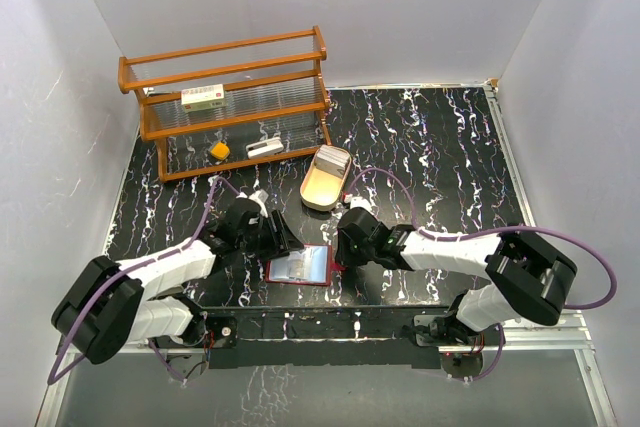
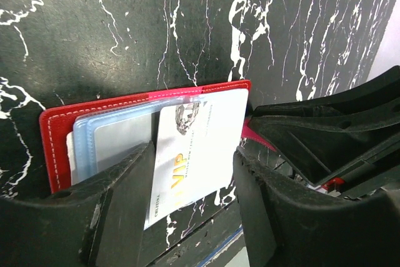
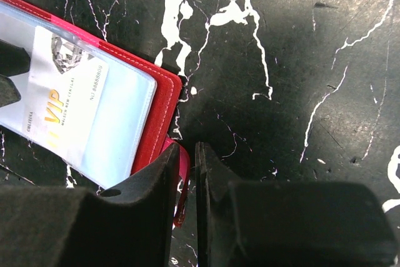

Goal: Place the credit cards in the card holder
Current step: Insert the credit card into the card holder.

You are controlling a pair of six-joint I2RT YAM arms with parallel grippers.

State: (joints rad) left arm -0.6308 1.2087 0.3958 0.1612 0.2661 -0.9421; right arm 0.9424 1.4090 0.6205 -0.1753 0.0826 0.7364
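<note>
The dark-red card holder [image 1: 300,267] lies open on the table near the front edge, its pale bluish pockets up. A white card with gold "VIP" lettering [image 2: 200,142] is above the holder, its lower end sticking out over the table. My left gripper [image 2: 195,154] is open, with one finger on each side of this card. My right gripper [image 3: 187,154] is slightly open at the holder's red snap tab [image 3: 182,176] at its right edge. The card also shows in the right wrist view [image 3: 59,104]. More pale cards [image 1: 333,159] lie in the tan tray.
The tan oval tray [image 1: 312,197] stands just behind the holder. A wooden rack [image 1: 225,97] at the back left holds a white red-labelled box [image 1: 203,98], a yellow item [image 1: 219,150] and a small white object [image 1: 264,148]. White walls enclose the table.
</note>
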